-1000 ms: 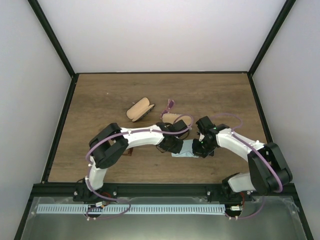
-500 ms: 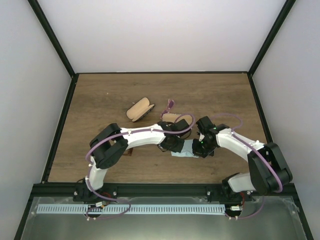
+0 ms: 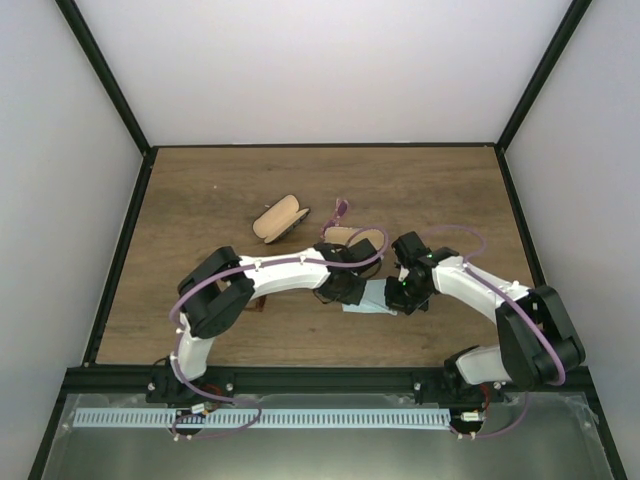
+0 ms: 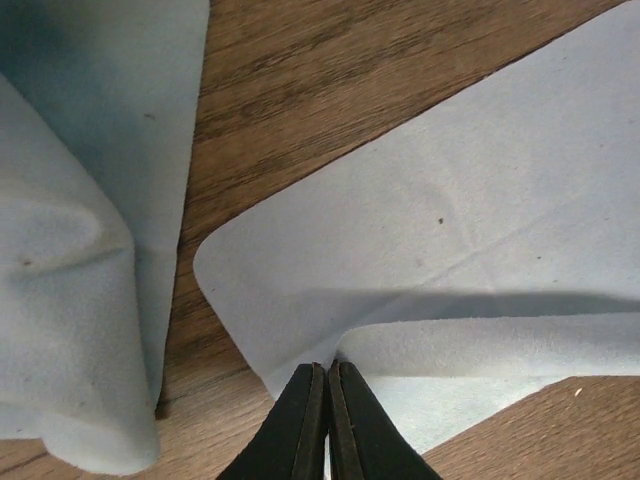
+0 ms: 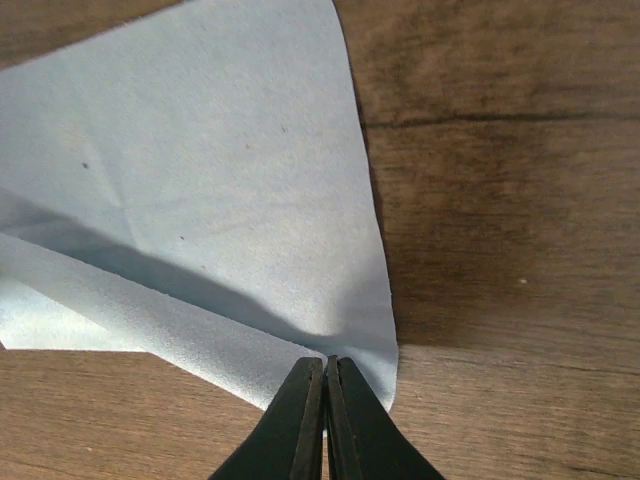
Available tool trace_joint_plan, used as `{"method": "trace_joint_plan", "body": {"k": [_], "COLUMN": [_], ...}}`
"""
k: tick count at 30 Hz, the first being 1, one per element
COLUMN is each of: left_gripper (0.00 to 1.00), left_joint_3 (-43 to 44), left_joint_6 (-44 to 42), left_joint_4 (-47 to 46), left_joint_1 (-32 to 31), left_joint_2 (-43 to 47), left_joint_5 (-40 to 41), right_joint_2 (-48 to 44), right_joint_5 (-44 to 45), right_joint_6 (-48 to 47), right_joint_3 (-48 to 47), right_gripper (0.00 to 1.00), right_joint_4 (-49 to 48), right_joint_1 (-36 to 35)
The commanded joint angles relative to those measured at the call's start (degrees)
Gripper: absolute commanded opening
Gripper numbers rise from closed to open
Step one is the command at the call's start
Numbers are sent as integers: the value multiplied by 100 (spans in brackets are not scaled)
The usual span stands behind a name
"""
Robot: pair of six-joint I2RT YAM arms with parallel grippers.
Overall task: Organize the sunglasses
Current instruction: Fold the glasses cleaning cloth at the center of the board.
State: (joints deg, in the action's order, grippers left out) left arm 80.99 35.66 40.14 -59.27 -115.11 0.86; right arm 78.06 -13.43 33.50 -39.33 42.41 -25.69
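A light blue cloth (image 3: 372,298) lies on the table between both grippers. My left gripper (image 4: 328,365) is shut on a folded-up corner of the cloth (image 4: 450,200). At the opposite corner of the cloth (image 5: 200,180), my right gripper (image 5: 325,360) is shut, pinching a lifted fold. From above, the left gripper (image 3: 345,290) and the right gripper (image 3: 405,295) sit at the cloth's two ends. A thin dark reddish shape (image 3: 340,208) farther back seems to be the sunglasses; it is too small to make out.
A second light blue cloth (image 4: 70,250) lies crumpled just left of the held one. An open tan case (image 3: 280,218) rests at the back centre-left. Another tan case (image 3: 352,237) is partly hidden behind the left wrist. Dark rails (image 3: 120,250) edge the wooden table.
The left wrist has edged slightly at the cloth's left end. The right arm and the cases have not moved.
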Motion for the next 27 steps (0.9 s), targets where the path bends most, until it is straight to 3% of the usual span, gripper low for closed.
{"method": "trace_joint_plan", "body": {"k": [1,27], "left_gripper": [4,4], "left_joint_3": [-132,-89], "left_joint_6": [116,210], "left_joint_4": [60,162], "left_joint_1": [-14,47], "left_joint_2": [258,281], "left_joint_5": [133,386], "right_joint_2": [-81,656], "right_joint_5": [166,682], "right_joint_6": [43,-202], "right_joint_3": [-365,-1209], "right_gripper": [3,2], "right_joint_4": [94,61], "right_joint_1": [-39,-24]}}
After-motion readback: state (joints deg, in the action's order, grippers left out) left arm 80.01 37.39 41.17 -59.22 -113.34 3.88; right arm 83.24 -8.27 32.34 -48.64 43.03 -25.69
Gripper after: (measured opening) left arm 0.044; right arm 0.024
